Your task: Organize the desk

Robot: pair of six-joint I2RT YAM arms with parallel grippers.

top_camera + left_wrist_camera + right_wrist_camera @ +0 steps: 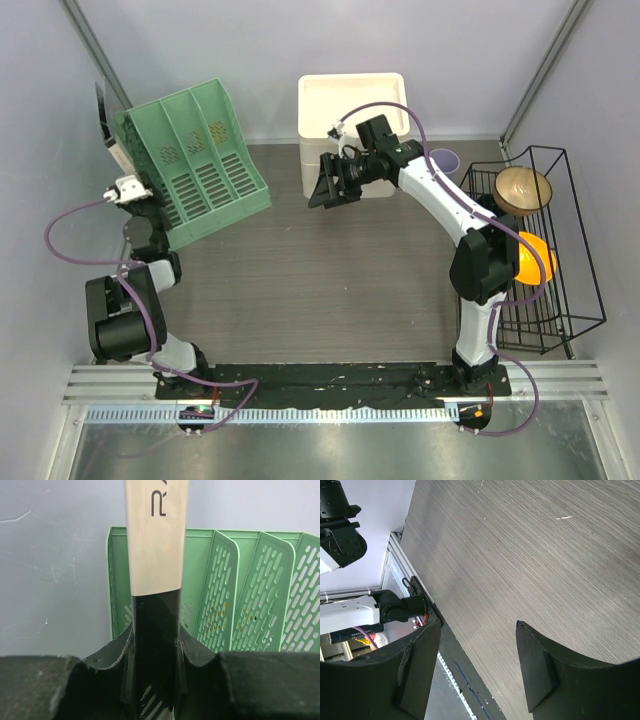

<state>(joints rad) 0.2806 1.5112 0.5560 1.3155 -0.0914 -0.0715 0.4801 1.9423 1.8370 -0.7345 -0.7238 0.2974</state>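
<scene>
**Left gripper [155,641] pinching a notebook [155,555] at a wood-grain desk [330,280]**

Closest to us in the left wrist view, two black fingers [105,670] are pressed against a thin notebook. It is black at the bottom and cream above with dark lettering, and it stands upright between them. Just behind it we see a green file sorter [250,590] with slotted dividers. Behind that is a pale grey wall [50,555] marked with faint scuffs.

From above, the desk fills the middle of the scene. It is a dark grey-brown rectangular tabletop, enclosed by pale walls at the left, back and right. A black-and-metal rail [330,378] runs along its front edge, where both arm bases are bolted. The file sorter stands at the back left corner, and the left arm reaches up beside its left end.

At the back centre sits a white bin [350,82]. The right gripper [328,197] hangs in front of it above bare desk, its jaws spread wide with nothing between them. In the right wrist view we see wood grain and the desk's black edge rail between its fingers [540,670]. A purple cup [443,160] stands just right of the bin, partly hidden by the arm. Along the right edge, a black wire rack [575,290] holds a wooden bowl [523,188] and a round orange object [540,258].
</scene>
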